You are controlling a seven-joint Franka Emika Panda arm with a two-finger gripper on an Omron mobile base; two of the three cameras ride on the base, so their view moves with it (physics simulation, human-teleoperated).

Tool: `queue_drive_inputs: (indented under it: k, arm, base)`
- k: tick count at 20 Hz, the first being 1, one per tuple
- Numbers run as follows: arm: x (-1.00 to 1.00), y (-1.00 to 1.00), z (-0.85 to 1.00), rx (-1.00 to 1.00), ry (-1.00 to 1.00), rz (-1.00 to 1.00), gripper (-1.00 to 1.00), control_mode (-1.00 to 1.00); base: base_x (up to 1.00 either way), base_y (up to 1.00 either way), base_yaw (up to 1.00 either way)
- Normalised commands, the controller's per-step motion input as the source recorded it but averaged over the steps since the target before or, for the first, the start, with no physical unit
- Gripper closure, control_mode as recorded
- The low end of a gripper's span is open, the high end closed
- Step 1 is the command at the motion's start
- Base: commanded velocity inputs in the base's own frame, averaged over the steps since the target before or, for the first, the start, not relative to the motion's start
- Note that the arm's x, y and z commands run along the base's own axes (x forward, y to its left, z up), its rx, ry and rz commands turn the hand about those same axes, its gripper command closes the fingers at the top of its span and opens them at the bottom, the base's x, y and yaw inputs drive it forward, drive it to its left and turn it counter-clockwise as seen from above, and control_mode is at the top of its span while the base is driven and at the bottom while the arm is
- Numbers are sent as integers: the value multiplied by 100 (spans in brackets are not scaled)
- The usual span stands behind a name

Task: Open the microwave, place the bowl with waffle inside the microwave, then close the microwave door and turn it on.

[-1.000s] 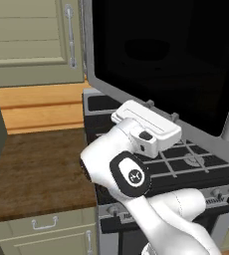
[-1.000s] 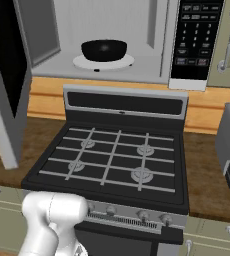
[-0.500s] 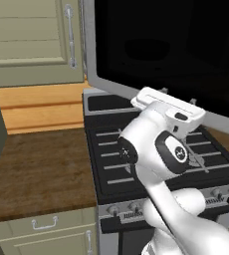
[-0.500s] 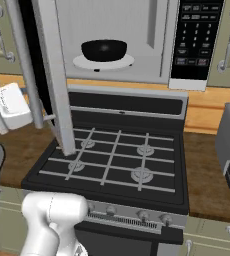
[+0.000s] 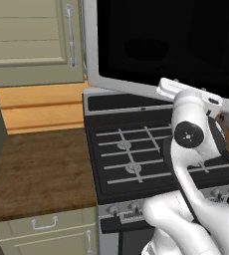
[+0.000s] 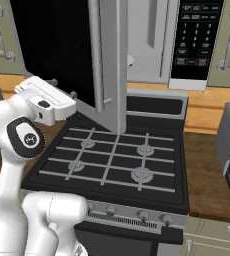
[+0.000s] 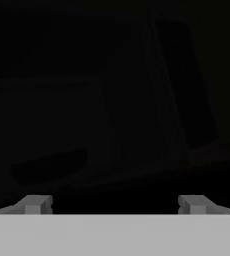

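One boxy microwave with a silver-grey frame sat above one black stove with four burners under grey grates. Its single door, a wide flat panel of smooth black glass bordered in silver-grey, stood part-way swung, with one long vertical silver bar handle on its edge and one dark keypad panel to the right of the grey cavity. The bowl with waffle was hidden behind the door; I could not tell where it lay. My end effector was spread wide and held nothing, its two small grey fingertips well apart, pointing at the black glass close in front of it. One brown wood-grain worktop ran left of the stove, beneath olive-green cabinets.
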Motion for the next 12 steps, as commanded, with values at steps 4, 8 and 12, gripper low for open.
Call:
queue_drive_inputs:
  k: [4,8,12]
  arm:
    - [42,-24,0,5,0,29,-100,-100]
    - [33,-13,1,3,3,19,-100,-100]
    - [39,-6,9,1,7,5,-100,-100]
  base:
    - [0,0,0]
    - [0,0,0]
    - [0,0,0]
